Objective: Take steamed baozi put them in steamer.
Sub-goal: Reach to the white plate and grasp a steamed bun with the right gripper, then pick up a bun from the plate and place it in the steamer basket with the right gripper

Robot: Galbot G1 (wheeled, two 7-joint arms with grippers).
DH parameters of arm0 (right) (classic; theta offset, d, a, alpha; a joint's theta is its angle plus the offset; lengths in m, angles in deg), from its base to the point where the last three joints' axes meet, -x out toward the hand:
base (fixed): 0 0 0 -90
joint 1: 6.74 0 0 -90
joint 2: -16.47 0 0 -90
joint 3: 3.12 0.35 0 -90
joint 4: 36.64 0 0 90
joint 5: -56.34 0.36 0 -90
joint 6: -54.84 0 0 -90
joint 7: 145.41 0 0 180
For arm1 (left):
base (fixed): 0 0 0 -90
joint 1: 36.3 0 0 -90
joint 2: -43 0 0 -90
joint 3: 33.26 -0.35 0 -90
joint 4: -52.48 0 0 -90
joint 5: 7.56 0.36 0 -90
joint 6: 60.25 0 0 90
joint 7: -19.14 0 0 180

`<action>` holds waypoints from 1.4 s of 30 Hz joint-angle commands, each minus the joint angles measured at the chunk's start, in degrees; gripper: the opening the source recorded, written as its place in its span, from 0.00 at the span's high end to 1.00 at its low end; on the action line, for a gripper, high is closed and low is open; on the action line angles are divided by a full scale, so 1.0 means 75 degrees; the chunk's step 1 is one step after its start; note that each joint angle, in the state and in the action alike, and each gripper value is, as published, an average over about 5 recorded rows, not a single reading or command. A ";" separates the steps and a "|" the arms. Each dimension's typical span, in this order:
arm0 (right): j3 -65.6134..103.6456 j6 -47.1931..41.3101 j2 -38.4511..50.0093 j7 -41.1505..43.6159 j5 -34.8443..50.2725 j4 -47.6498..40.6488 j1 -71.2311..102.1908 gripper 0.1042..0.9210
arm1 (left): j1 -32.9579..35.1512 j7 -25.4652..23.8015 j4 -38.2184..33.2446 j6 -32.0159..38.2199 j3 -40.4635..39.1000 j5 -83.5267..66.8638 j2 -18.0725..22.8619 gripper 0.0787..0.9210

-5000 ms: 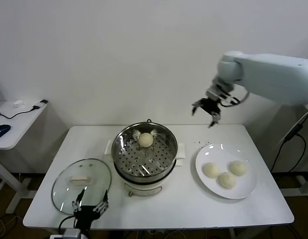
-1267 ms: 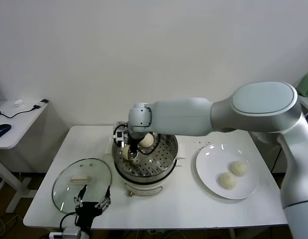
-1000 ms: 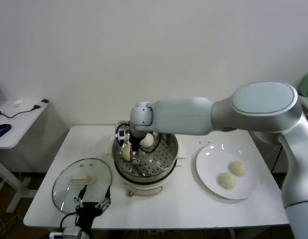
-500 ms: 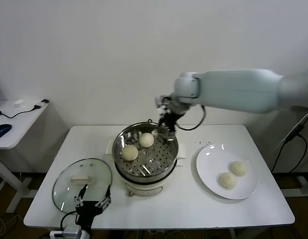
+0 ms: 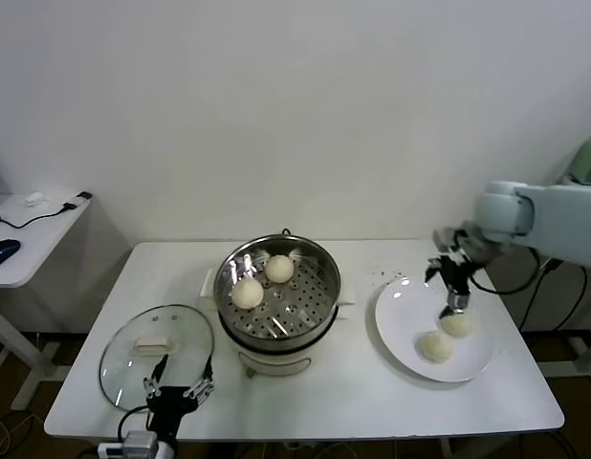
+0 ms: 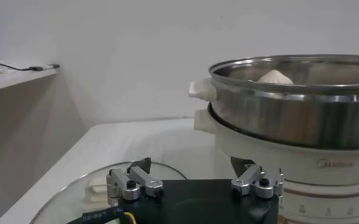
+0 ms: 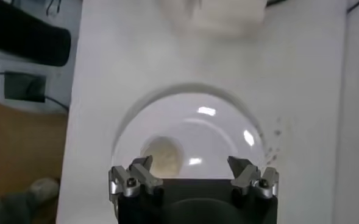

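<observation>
The right gripper (image 5: 455, 290) is hovering over the plate (image 5: 401, 330), fingers spread wide and empty. The nearer baozi (image 5: 457, 324) is sitting directly beneath it, round and smooth, with no long axis to favour. Two buns are lying in the steamer (image 5: 276, 298) beside the plate; the left gripper (image 5: 176, 394) is waiting open by the lid.

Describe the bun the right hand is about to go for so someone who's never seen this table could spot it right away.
Start at the white plate on the table's right side, beside the steel steamer. Two buns lie on it; the one meant is the bun nearer the robot, directly beneath the open right hand. Its neighbour, the farther bun, sits farther from the table's front edge.
</observation>
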 commanded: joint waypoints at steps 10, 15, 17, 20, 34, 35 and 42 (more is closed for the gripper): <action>0.2827 -0.0560 0.0587 -0.0748 -0.1381 -0.0979 0.3920 0.12 | 0.0068 0.0025 0.0048 0.0053 0.0014 0.0007 0.0000 0.12; 0.3042 -0.0636 0.0321 -0.0835 -0.1310 -0.1160 0.4163 0.12 | 0.0073 0.0025 0.0051 0.0048 0.0020 0.0004 -0.0001 0.12; 0.3053 -0.0667 0.0258 -0.0842 -0.1289 -0.1189 0.4192 0.12 | 0.0070 0.0024 0.0055 0.0043 0.0019 -0.0001 -0.0002 0.12; 0.3052 -0.0703 0.0212 -0.0839 -0.1276 -0.1204 0.4208 0.12 | 0.0056 0.0023 0.0068 0.0033 0.0014 -0.0004 -0.0004 0.12; 0.3021 -0.0578 0.0211 -0.0590 -0.1177 -0.1082 0.3704 0.34 | 0.0075 0.0041 0.0065 0.0037 -0.0012 0.0017 -0.0003 0.12; 0.2963 -0.0517 0.0238 -0.0494 -0.1185 -0.1035 0.3534 0.36 | 0.0085 0.0042 0.0058 0.0039 -0.0015 0.0025 -0.0002 0.12; 0.1929 0.0503 -0.0283 0.0485 -0.1057 -0.1097 0.0779 0.40 | 0.0117 0.0037 0.0006 0.0038 -0.0061 0.0092 0.0005 0.12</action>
